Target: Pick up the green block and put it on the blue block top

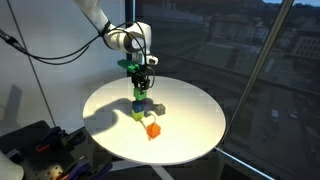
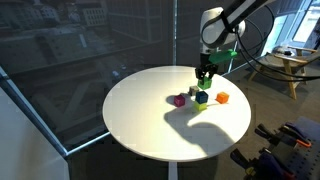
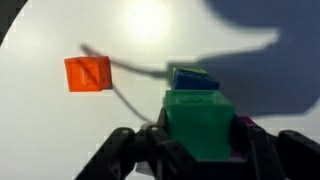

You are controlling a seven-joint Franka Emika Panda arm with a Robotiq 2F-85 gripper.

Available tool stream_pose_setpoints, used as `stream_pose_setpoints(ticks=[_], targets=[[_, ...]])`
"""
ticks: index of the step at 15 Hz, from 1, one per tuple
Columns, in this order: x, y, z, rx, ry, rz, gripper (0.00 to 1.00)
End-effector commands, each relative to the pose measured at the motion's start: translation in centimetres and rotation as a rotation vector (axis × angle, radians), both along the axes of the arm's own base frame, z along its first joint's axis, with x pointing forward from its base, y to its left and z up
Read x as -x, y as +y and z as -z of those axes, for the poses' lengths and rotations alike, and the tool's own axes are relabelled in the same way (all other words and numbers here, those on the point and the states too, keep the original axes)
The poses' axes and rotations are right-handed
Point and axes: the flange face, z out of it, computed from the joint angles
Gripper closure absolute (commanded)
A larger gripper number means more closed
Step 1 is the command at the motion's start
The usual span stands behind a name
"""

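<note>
My gripper [image 3: 200, 150] is shut on the green block [image 3: 198, 122], which fills the space between the fingers in the wrist view. The blue block [image 3: 192, 78] shows just beyond the green block, partly hidden by it. In an exterior view the gripper [image 1: 140, 82] holds the green block [image 1: 139, 91] directly over the blue block [image 1: 141, 102] near the middle of the round white table [image 1: 190, 115]. I cannot tell whether the two blocks touch. In an exterior view the gripper [image 2: 205, 76] hangs over the cluster of cubes.
An orange cube [image 3: 88, 73] lies apart on the table and shows in both exterior views [image 1: 153, 129] [image 2: 223, 97]. A yellow-green cube [image 1: 138, 114] sits under the blue block. A purple cube [image 2: 180, 100] lies beside the cluster. Windows surround the table.
</note>
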Motion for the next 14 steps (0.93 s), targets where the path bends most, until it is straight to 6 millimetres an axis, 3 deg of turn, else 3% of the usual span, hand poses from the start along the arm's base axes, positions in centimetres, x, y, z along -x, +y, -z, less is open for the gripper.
stream_pose_setpoints(ticks=[1,14], targets=[[-0.6,0.3,0.6,0.008,0.003,0.005,0.7],[-0.3,0.4,2.4,0.009,0.033,0.002,0.7]])
